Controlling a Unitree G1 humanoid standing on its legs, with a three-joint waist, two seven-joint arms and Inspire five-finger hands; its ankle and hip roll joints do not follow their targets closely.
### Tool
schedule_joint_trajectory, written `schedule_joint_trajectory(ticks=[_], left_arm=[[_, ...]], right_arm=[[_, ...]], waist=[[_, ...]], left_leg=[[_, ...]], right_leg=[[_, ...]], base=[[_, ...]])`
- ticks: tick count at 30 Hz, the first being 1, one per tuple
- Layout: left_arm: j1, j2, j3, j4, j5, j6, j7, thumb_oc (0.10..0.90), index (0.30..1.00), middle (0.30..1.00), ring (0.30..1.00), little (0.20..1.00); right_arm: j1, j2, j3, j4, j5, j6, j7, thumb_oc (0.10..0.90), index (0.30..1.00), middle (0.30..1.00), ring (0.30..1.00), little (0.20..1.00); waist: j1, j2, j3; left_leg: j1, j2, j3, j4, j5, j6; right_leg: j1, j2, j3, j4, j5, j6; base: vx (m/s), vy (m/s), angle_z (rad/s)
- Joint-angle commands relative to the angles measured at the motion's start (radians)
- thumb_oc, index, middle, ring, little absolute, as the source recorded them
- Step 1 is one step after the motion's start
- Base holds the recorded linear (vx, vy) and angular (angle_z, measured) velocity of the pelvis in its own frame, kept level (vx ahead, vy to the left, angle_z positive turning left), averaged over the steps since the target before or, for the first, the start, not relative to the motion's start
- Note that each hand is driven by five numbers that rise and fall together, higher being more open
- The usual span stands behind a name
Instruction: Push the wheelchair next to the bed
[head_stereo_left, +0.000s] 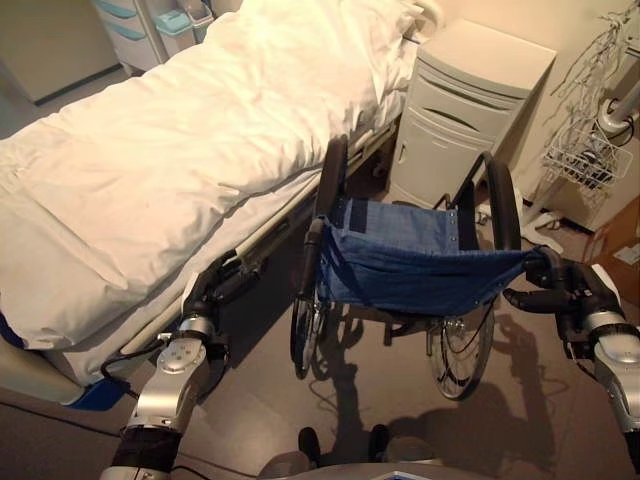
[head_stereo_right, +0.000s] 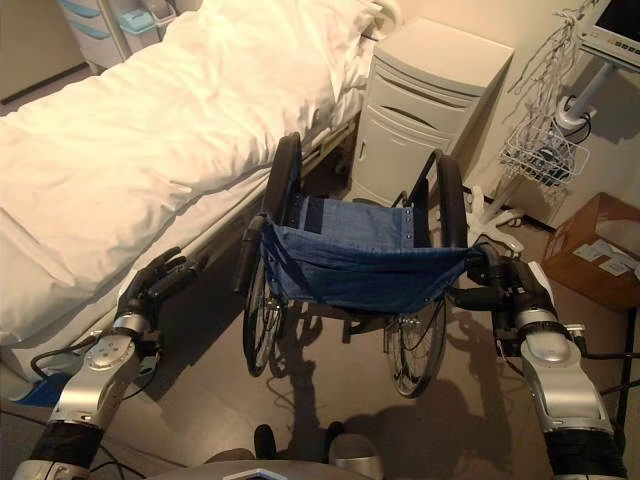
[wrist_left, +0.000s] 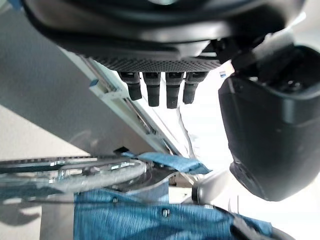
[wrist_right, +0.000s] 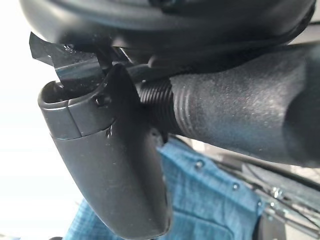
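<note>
The folding wheelchair with the blue denim sling seat (head_stereo_right: 350, 255) is placed just beside the right edge of the white-sheeted hospital bed (head_stereo_left: 180, 150), which lies to its left. Behind the wheelchair, at the head corner of the bed, the pale plastic bedside cabinet (head_stereo_right: 425, 105) is set. To the cabinet's right the white wire basket on a wheeled stand (head_stereo_right: 540, 155) is found, with the brown cardboard box (head_stereo_right: 595, 250) on the floor before it.

Right hand (head_stereo_right: 503, 282) is gripping wheelchair (head_stereo_right: 352, 268) handle; left hand (head_stereo_right: 155, 281) is hanging free beside bed (head_stereo_right: 150, 140).
</note>
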Motion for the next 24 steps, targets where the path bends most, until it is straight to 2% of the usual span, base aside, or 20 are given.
schedule_joint_trajectory(ticks=[1, 4, 5, 6, 11, 14, 17, 24], left_arm=[[-0.037, 0.043, 0.000, -0.108, 0.056, -0.121, -0.002, 0.800, 0.900, 0.900, 0.900, 0.900], [-0.011, 0.038, -0.013, -0.059, 0.077, -0.137, 0.012, 0.800, 0.900, 0.900, 0.900, 0.900], [0.005, 0.036, -0.016, -0.036, 0.063, -0.140, 0.028, 0.800, 0.900, 0.900, 0.900, 0.900], [0.018, 0.030, -0.016, -0.022, 0.060, -0.140, 0.037, 0.800, 0.900, 0.900, 0.900, 0.900], [0.045, 0.010, -0.009, 0.042, 0.035, -0.176, 0.035, 0.800, 0.900, 0.900, 0.900, 0.900], [0.062, -0.024, 0.005, 0.099, -0.041, -0.211, 0.009, 0.800, 0.900, 0.900, 0.900, 0.900], [0.064, -0.040, 0.004, 0.157, -0.047, -0.235, 0.008, 0.800, 0.900, 0.900, 0.900, 0.900], [0.062, -0.064, 0.004, 0.284, -0.069, -0.254, 0.009, 0.800, 0.900, 0.900, 0.900, 0.900]], right_arm=[[-0.106, -0.027, -0.113, 0.060, -0.084, -0.081, -0.133, 0.800, 0.900, 0.900, 0.900, 0.900], [-0.092, -0.029, -0.107, 0.066, -0.253, -0.084, -0.169, 0.800, 0.900, 0.900, 0.900, 0.900], [-0.074, -0.041, -0.100, 0.066, -0.379, -0.092, -0.177, 0.800, 0.900, 0.900, 0.900, 0.900], [-0.058, -0.048, -0.096, 0.057, -0.425, -0.078, -0.185, 0.800, 0.900, 0.900, 0.900, 0.900], [-0.019, -0.038, -0.100, 0.055, -0.512, -0.096, -0.224, 0.800, 0.900, 0.900, 0.900, 0.900], [0.009, -0.032, -0.100, 0.073, -0.586, -0.116, -0.280, 0.800, 0.900, 0.900, 0.900, 0.900], [0.018, -0.032, -0.102, 0.098, -0.598, -0.123, -0.326, 0.800, 0.900, 0.900, 0.900, 0.900], [0.040, -0.054, -0.128, 0.159, -0.610, -0.061, -0.452, 0.800, 0.900, 0.900, 0.900, 0.900]], waist=[[0.052, 0.008, -0.042], [0.052, 0.009, -0.038], [0.049, 0.010, -0.036], [0.046, 0.011, -0.034], [0.038, 0.013, -0.029], [0.033, 0.015, -0.025], [0.029, 0.016, -0.025], [0.017, 0.020, -0.024]], left_leg=[[0.052, 0.000, 0.090, 0.086, -0.123, -0.014], [0.050, 0.001, 0.092, 0.092, -0.125, -0.011], [0.048, 0.001, 0.092, 0.094, -0.125, -0.009], [0.048, 0.001, 0.093, 0.094, -0.124, -0.008], [0.046, 0.000, 0.096, 0.094, -0.122, -0.004], [0.046, -0.002, 0.099, 0.098, -0.127, -0.002], [0.045, -0.003, 0.101, 0.101, -0.131, 0.000], [0.041, -0.009, 0.099, 0.105, -0.135, 0.004]], right_leg=[[-0.094, 0.019, 0.022, 0.056, 0.063, 0.053], [-0.098, 0.018, 0.022, 0.065, 0.060, 0.054], [-0.099, 0.018, 0.026, 0.069, 0.059, 0.055], [-0.100, 0.018, 0.029, 0.071, 0.058, 0.055], [-0.101, 0.015, 0.033, 0.077, 0.054, 0.056], [-0.104, 0.013, 0.039, 0.081, 0.052, 0.056], [-0.106, 0.013, 0.043, 0.084, 0.050, 0.056], [-0.109, 0.016, 0.061, 0.088, 0.043, 0.054]], base=[[0.00, 0.000, 0.00], [0.00, 0.000, 0.00], [0.01, 0.031, 0.02], [0.01, 0.035, 0.02], [0.01, 0.032, 0.08], [0.01, 0.033, 0.07], [0.01, 0.027, 0.05], [0.01, 0.026, 0.04]])
